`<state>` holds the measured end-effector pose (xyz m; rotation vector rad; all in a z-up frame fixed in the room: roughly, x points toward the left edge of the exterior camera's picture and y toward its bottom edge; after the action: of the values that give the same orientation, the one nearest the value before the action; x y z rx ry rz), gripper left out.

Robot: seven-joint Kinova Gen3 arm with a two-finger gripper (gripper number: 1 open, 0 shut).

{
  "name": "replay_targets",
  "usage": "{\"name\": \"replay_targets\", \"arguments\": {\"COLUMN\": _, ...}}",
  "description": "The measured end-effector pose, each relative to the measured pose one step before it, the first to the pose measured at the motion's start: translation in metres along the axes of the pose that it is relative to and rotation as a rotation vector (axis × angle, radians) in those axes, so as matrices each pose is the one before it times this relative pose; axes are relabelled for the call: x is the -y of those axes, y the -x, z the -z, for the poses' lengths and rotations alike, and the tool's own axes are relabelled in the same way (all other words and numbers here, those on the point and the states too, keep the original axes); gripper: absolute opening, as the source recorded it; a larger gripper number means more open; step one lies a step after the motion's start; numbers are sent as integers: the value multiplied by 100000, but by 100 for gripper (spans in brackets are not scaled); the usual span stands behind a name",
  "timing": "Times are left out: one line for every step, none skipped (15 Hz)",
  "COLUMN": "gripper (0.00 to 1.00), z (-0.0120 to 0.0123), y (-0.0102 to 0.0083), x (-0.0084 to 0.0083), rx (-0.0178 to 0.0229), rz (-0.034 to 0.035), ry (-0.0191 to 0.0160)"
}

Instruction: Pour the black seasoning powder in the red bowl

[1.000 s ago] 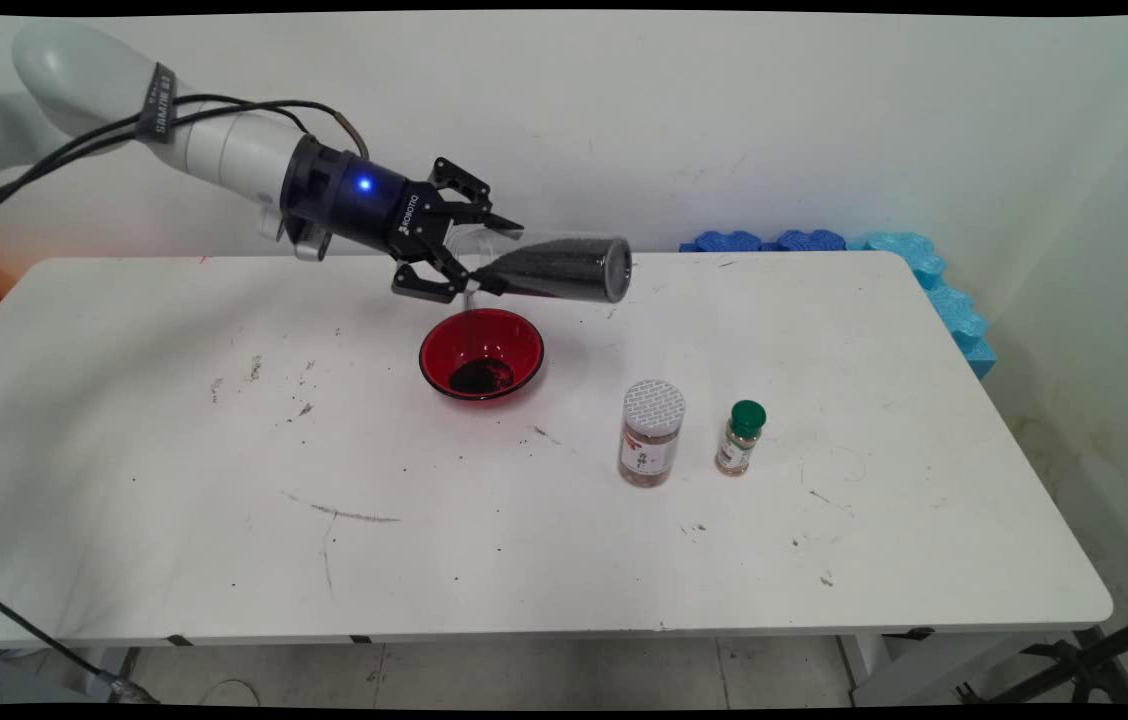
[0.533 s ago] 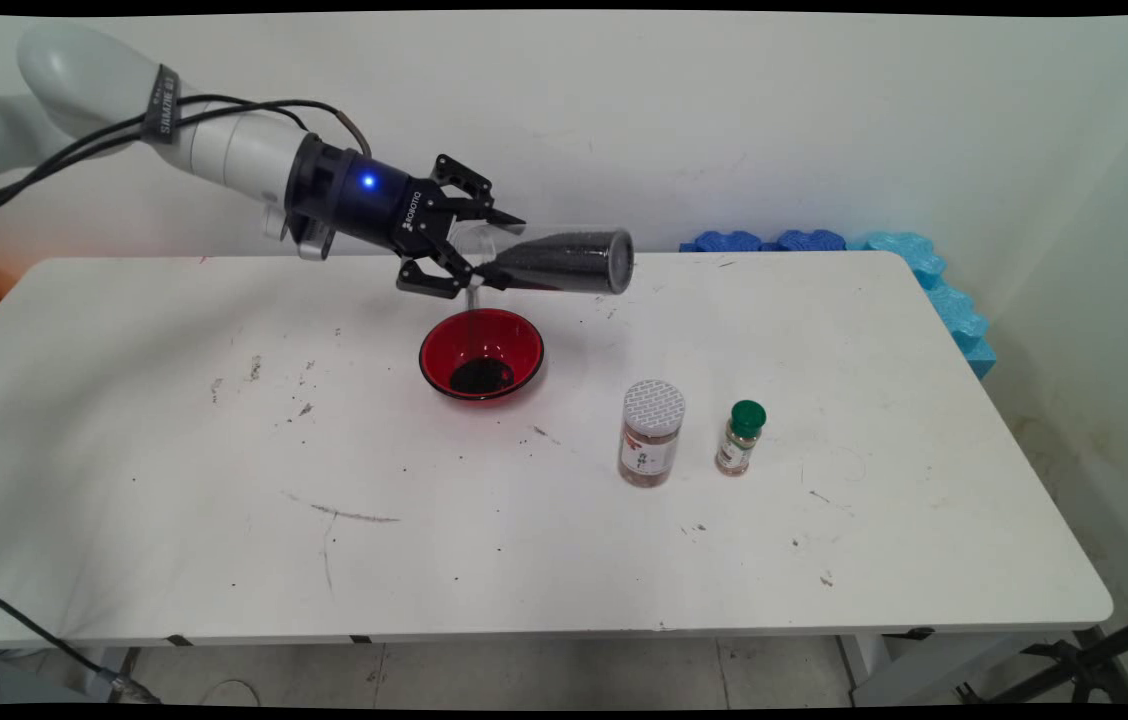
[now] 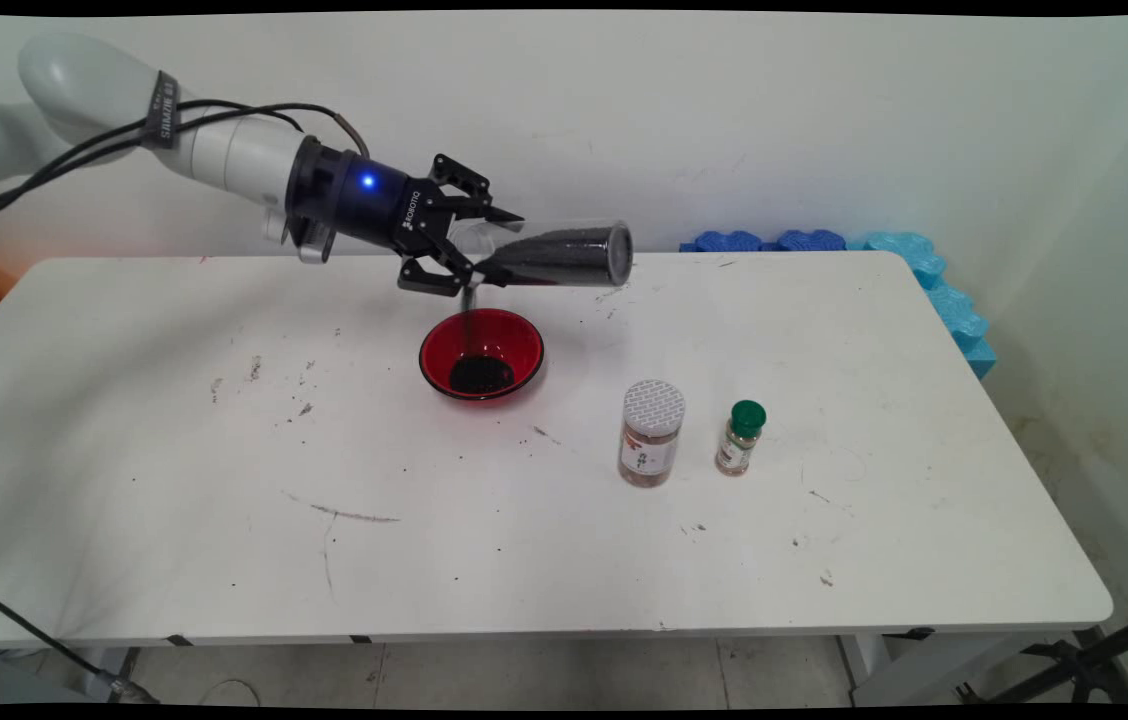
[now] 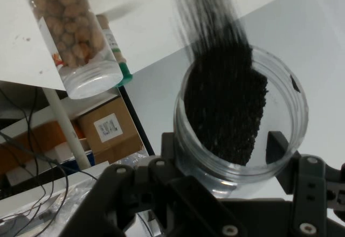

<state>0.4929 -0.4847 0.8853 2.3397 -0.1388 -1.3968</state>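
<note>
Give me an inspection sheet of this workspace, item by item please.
Surface: white table, scuffed, dark specks scattered.
Things in use: clear jar of black grains, held tipped near level above the red bowl; a thin stream falls into the bowl, where a dark heap lies.
Clutter: white-lidded jar of brown pieces and green-capped bottle, upright, side by side, apart.
Gripper: gripper shut on the clear jar near its mouth.
Cables: black cables strapped along the arm.
Surroundings: blue foam pieces at the table's far right edge; plain wall behind.

Two jars (image 3: 652,433), blue foam (image 3: 944,290), cardboard box (image 4: 110,129).
</note>
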Motion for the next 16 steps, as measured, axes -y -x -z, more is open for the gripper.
{"name": "replay_targets", "arguments": {"gripper": 0, "z": 32, "y": -52, "x": 67, "rx": 133, "rz": 48, "ry": 39}}
{"name": "replay_targets", "arguments": {"gripper": 0, "z": 22, "y": -66, "x": 84, "rx": 212, "rz": 95, "ry": 75}}
{"name": "replay_targets", "arguments": {"gripper": 0, "z": -1, "y": -37, "x": 56, "rx": 140, "rz": 77, "ry": 64}}
{"name": "replay_targets", "arguments": {"gripper": 0, "z": -10, "y": -49, "x": 72, "rx": 211, "rz": 160, "ry": 160}}
{"name": "replay_targets", "arguments": {"gripper": 0, "z": -23, "y": -9, "x": 40, "rx": 173, "rz": 115, "ry": 141}}
{"name": "replay_targets", "arguments": {"gripper": 0, "z": -49, "y": -19, "x": 48, "rx": 240, "rz": 215, "ry": 249}}
{"name": "replay_targets", "arguments": {"gripper": 0, "z": -72, "y": 0, "x": 36, "rx": 293, "rz": 293, "ry": 346}}
{"name": "replay_targets", "arguments": {"gripper": 0, "z": -74, "y": -17, "x": 38, "rx": 224, "rz": 335, "ry": 397}}
{"name": "replay_targets", "arguments": {"gripper": 0, "z": -61, "y": -19, "x": 33, "rx": 190, "rz": 284, "ry": 323}}
{"name": "replay_targets", "arguments": {"gripper": 0, "z": -75, "y": -26, "x": 42, "rx": 199, "rz": 322, "ry": 307}}
{"name": "replay_targets", "arguments": {"gripper": 0, "z": -56, "y": -25, "x": 53, "rx": 144, "rz": 284, "ry": 284}}
{"name": "replay_targets", "arguments": {"gripper": 0, "z": -44, "y": -24, "x": 53, "rx": 120, "rz": 263, "ry": 220}}
{"name": "replay_targets", "arguments": {"gripper": 0, "z": -42, "y": -35, "x": 74, "rx": 125, "rz": 327, "ry": 248}}
{"name": "replay_targets", "arguments": {"gripper": 0, "z": -73, "y": -20, "x": 74, "rx": 150, "rz": 298, "ry": 168}}
{"name": "replay_targets", "arguments": {"gripper": 0, "z": -58, "y": -16, "x": 67, "rx": 101, "rz": 223, "ry": 129}}
{"name": "replay_targets", "arguments": {"gripper": 0, "z": -70, "y": -13, "x": 87, "rx": 110, "rz": 228, "ry": 133}}
